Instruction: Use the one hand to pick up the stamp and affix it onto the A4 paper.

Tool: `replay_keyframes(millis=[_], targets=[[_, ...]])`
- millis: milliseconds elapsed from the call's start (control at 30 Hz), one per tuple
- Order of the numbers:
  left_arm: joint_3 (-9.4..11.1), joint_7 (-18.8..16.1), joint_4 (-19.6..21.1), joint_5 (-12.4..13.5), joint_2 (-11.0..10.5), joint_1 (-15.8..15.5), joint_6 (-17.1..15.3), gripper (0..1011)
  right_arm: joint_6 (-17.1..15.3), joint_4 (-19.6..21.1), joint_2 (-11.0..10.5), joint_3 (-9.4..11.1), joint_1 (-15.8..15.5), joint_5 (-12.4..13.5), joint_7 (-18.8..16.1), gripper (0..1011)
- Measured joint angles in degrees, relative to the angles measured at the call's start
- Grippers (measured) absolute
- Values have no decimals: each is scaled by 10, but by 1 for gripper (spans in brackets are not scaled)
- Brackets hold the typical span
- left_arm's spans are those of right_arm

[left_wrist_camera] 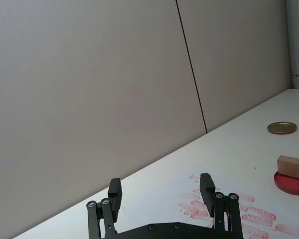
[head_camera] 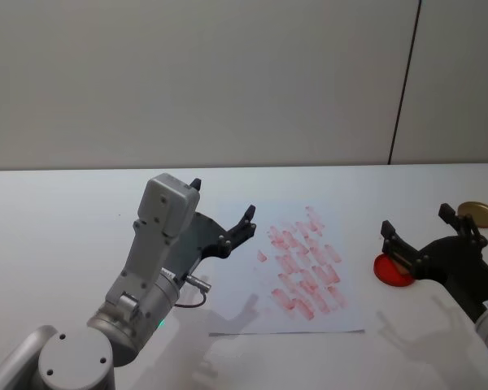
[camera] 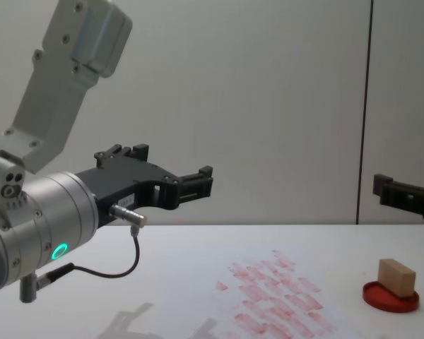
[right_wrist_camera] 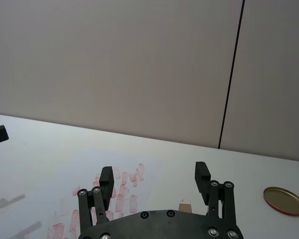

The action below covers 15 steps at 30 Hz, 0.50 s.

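Closest, the bulky silver-white arm's black left claw [head_camera: 224, 201] hangs open over the edge of the red-marked white A4 paper [head_camera: 252, 321]. The black right claw [head_camera: 416, 223], fingers spread, hovers over the small tan wooden stamp [camera: 397, 275], which sits on a round red ink pad [camera: 389, 298]. Descending off-centre could topple it.

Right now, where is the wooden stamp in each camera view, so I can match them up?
Chest view: wooden stamp lower right, lying on the red ink pad.
Head view: right of centre on that pad, mostly hidden behind the right gripper.
Left wrist view: on the pad, beside the A4 paper, nearer than the gold lid.
Right wrist view: a tan sliver between the open jaws.
Shared landmark: the red-marked A4 paper.
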<state>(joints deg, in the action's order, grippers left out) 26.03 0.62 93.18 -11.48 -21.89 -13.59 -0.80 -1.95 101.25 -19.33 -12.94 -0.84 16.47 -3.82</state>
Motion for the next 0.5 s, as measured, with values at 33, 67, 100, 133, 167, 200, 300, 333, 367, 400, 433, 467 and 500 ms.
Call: replay_keyframes(millis=[33,67,100,133,167,200,300,333,367,400,433,467,500], targets=[[0,0,0,0,0,0,0,993,0,0,0,0,0,0,0,1001],[0,0,0,0,0,0,0,993,0,0,0,0,0,0,0,1001],[0,0,0,0,0,0,0,993,0,0,0,0,0,0,0,1001],[0,0,0,0,0,0,0,993,0,0,0,0,0,0,0,1001],[0,0,0,0,0,0,0,993,0,0,0,0,0,0,0,1001],[0,0,0,0,0,0,0,993,0,0,0,0,0,0,0,1001],[0,0,0,0,0,0,0,993,0,0,0,0,0,0,0,1001],[0,0,0,0,0,0,0,993,0,0,0,0,0,0,0,1001],[0,0,0,0,0,0,0,993,0,0,0,0,0,0,0,1001],[0,0,0,0,0,0,0,993,0,0,0,0,0,0,0,1001],[0,0,0,0,0,0,0,993,0,0,0,0,0,0,0,1001],[0,0,0,0,0,0,0,993,0,0,0,0,0,0,0,1001],[0,0,0,0,0,0,0,993,0,0,0,0,0,0,0,1001]])
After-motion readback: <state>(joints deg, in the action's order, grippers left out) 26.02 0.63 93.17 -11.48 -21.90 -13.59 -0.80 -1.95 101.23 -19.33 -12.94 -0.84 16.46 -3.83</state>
